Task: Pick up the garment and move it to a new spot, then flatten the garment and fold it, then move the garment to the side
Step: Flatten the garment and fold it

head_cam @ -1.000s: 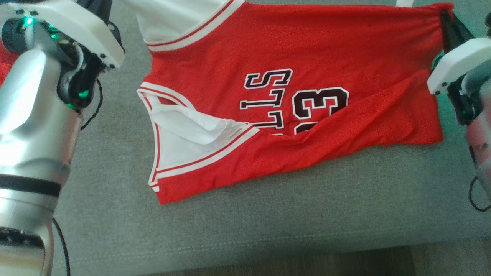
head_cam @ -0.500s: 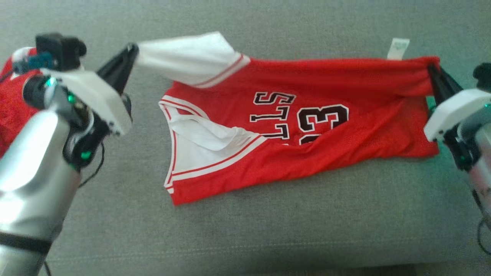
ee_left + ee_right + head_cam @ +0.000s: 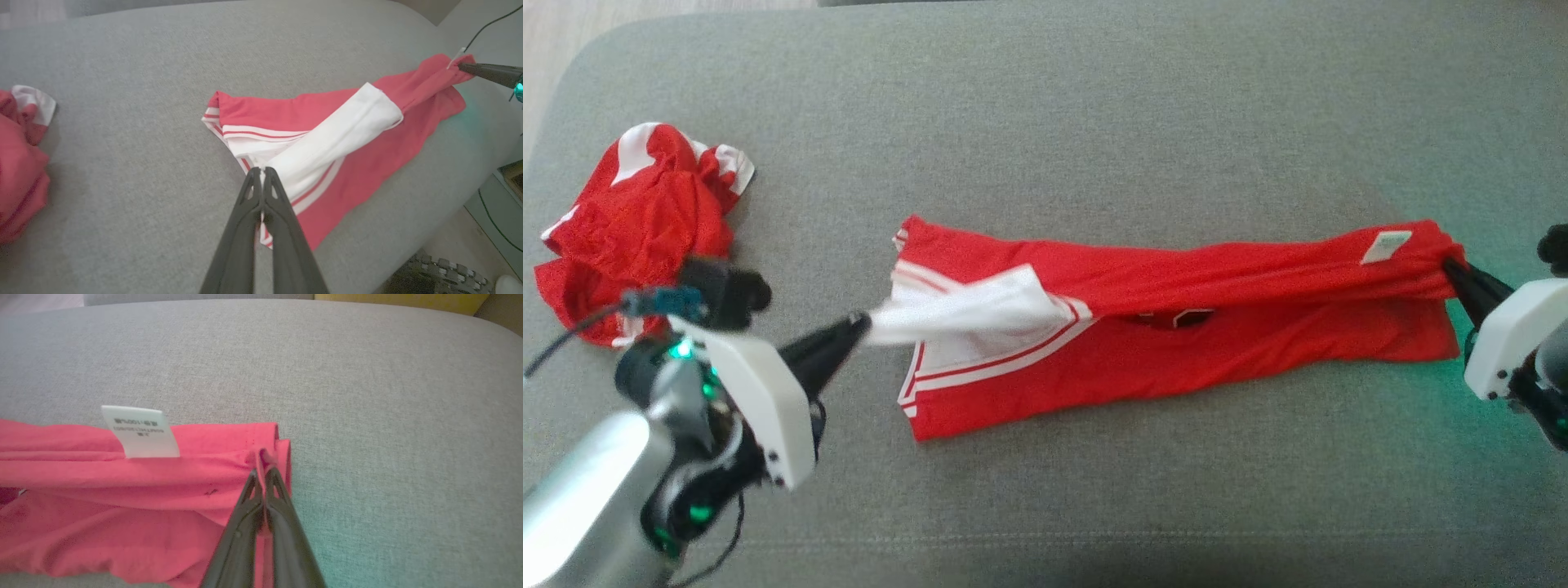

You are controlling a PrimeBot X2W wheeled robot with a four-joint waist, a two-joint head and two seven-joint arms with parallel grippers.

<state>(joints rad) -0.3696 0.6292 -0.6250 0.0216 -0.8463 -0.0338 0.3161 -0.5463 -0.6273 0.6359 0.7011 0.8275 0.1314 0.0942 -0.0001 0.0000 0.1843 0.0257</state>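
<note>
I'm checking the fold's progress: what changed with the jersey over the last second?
The left end effector and right end effector drew the far edge of the jersey toward the robot, folding it over the front so the lettering is almost covered. Nothing was let go: both stay shut on the cloth. The near edge still lies on the cushion. The camera also moved.
</note>
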